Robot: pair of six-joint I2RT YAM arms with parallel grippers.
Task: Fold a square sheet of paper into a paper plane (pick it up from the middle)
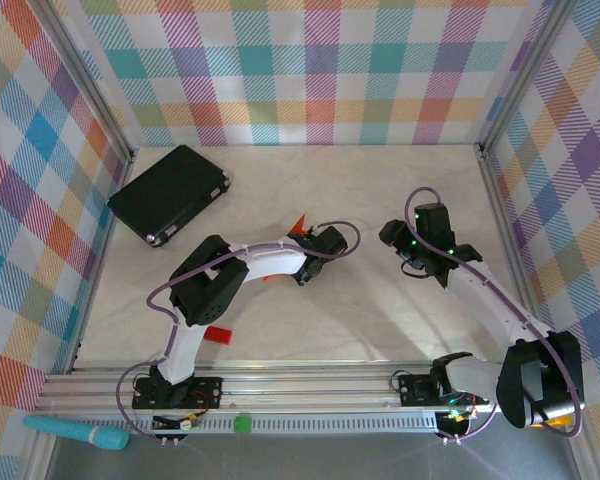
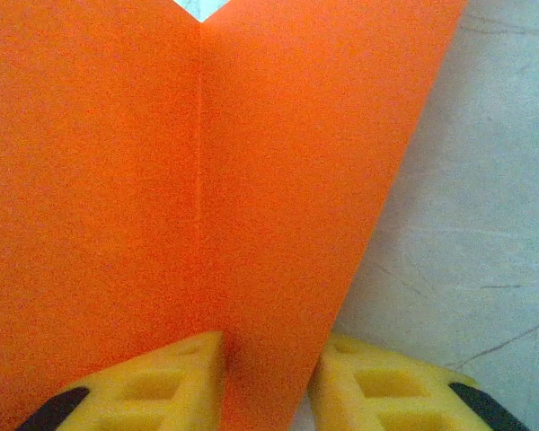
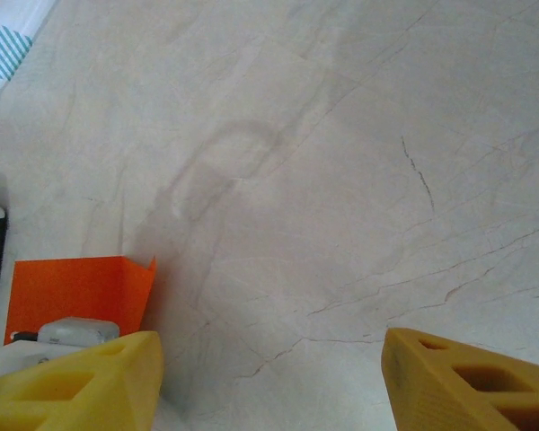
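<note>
The square sheet of paper [image 2: 207,180] is bright orange and folded into a V along a centre crease, with a notch at its far end. It runs between the yellow fingers of my left gripper [image 2: 268,377], which stand apart: the left finger [image 2: 162,382] touches the paper and the right finger [image 2: 386,386] sits just off its edge. From above, an orange tip [image 1: 298,224] pokes out past the left gripper [image 1: 325,240] at mid-table. My right gripper [image 1: 400,245] hovers to the right, open and holding nothing [image 3: 269,377]; the orange paper [image 3: 76,287] lies to its left.
A black flat case [image 1: 168,193] lies at the back left. A small red block [image 1: 218,334] sits by the left arm's base. Checked walls [image 1: 310,70] enclose the table. A teal tool [image 1: 75,432] lies beyond the front rail [image 1: 310,385].
</note>
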